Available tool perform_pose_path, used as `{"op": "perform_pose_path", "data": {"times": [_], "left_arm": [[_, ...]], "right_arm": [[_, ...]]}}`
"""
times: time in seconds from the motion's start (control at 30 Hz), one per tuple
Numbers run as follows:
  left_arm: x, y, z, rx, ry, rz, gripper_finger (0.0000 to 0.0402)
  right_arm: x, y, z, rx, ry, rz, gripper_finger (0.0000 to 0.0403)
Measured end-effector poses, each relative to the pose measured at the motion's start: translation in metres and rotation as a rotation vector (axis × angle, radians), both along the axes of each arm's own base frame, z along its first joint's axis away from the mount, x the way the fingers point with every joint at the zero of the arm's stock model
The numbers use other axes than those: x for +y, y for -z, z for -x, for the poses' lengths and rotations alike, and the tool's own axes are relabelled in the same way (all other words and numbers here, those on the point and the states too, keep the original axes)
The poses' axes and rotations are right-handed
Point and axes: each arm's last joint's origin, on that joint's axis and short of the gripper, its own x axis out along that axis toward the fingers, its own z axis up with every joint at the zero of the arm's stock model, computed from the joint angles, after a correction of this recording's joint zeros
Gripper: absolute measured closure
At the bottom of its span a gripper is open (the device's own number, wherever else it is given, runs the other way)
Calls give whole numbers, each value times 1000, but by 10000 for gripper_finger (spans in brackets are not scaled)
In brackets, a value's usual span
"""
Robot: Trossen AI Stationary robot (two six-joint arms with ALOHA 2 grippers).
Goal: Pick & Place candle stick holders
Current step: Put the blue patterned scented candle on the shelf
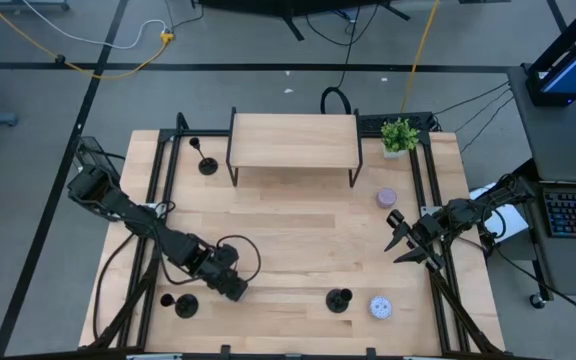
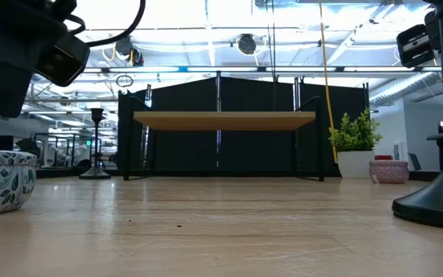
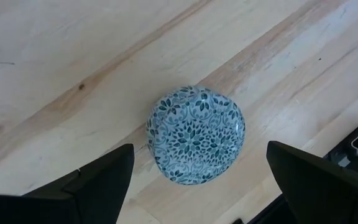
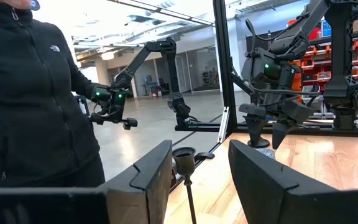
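Two matte-black jointed arms w/ black cables looped along them; left tool (image 1: 236, 291) and right tool (image 1: 400, 240) each end in two dark, wedge-shaped fingers (image 3: 98, 183), blunt-tipped, no markings visible.

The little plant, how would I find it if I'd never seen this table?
Look for the wooden shelf at the table's far edge. Just past its right end, in the table's far right corner, stands the plant, with a lilac tin a bit nearer. It is the only green leafy thing, in a white pot.
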Motion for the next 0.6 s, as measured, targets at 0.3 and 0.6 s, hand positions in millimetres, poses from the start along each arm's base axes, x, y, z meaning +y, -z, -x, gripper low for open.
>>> {"op": "perform_pose_path", "data": {"times": [0.3, 0.6], "left_arm": [[-2, 20, -9, 78, -18, -11, 27], [-18, 36, -33, 210, 2, -43, 27]], "right_arm": [[0, 0, 0, -3, 1, 4, 252], [0, 0, 0, -2, 2, 4, 252]]}}
